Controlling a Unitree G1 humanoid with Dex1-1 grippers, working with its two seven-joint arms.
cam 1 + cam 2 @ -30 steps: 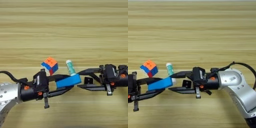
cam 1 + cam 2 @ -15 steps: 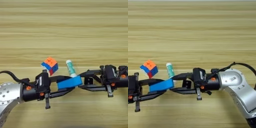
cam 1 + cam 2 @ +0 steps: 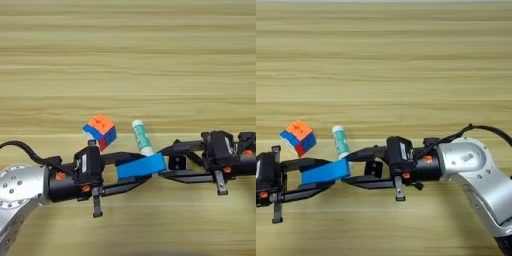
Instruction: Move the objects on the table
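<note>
- Nearest to me, low over the tabletop (image 3: 128,60), the two black arms reached in from the sides and met in the middle.
- The left gripper (image 3: 131,173) came in from the left. Its fingers (image 3: 125,156) sat one above and one below the blue block (image 3: 141,167), and they looked clamped on its left end.
- The right gripper (image 3: 167,162) came in from the right. Its fingers (image 3: 182,175) stood apart at the block's right end, one over it and one under it. I could not tell if they touched it.
- So the blue block hung tilted between the two arms, with its right end higher. It looked like one arm was passing it to the other, but I could not say which way.
- A tiny black-and-white piece (image 3: 176,162) showed in the gap of the right fingers.
- A little farther back, the glue stick (image 3: 142,137) lay on the wood, with its near end hidden behind the block.
- Just left of it sat the puzzle cube (image 3: 100,131), close by the left arm.
- I thought the job was only partly done: the block was in hand, and the glue stick and cube seemed not yet picked up.
</note>
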